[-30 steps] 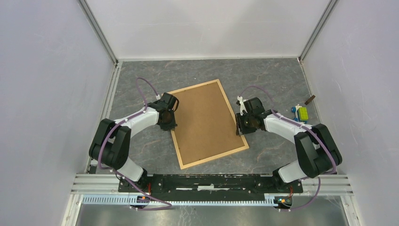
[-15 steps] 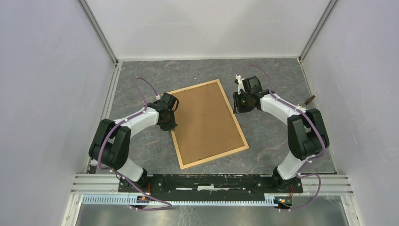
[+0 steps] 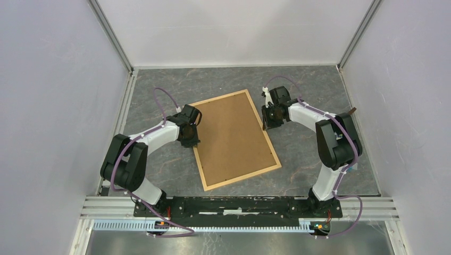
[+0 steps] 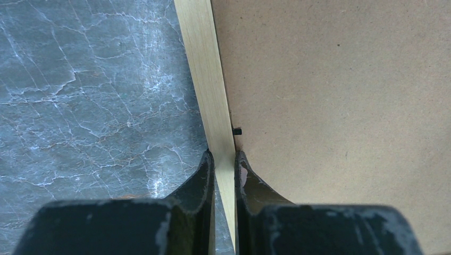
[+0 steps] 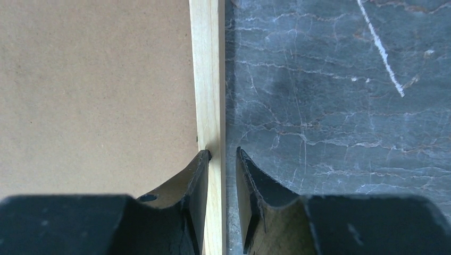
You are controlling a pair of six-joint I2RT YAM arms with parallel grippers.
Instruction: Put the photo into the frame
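Frame [image 3: 243, 176] lying flat and face down between the two grippers: its left long rail runs under the left gripper [image 4: 223, 159], its right long rail under the right gripper [image 5: 222, 156]. A brown backing board [image 3: 234, 138] fills it, and no view lets us tell whether the photo sits beneath.

Left wrist camera: both fingers [image 4: 205, 175] are down either side of the pale rail, drawn in narrow with the pads against the wood. That's a pinch on the frame. Just ahead of the fingertips, on the board side of the rail, sits one small black tab [image 4: 237, 130], too fine for the overhead view to pick up.

Right wrist camera: jaws partly apart, straddling the rail. The board-side finger [image 5: 199, 175] touches the wood's inner edge. The outer finger stands off it, with a strip of table [image 3: 319, 90] showing between, so nothing is clamped here. Beyond that outer finger a thin white streak [image 5: 380, 48] crosses the grey marbled surface, again lost from above.

Overhead gives what the wrists can't. The whole frame is turned at an angle, with the left gripper about midway along its rail and the right gripper on the far half of its own.

Count: one frame, one backing board, several black tabs, two grippers.
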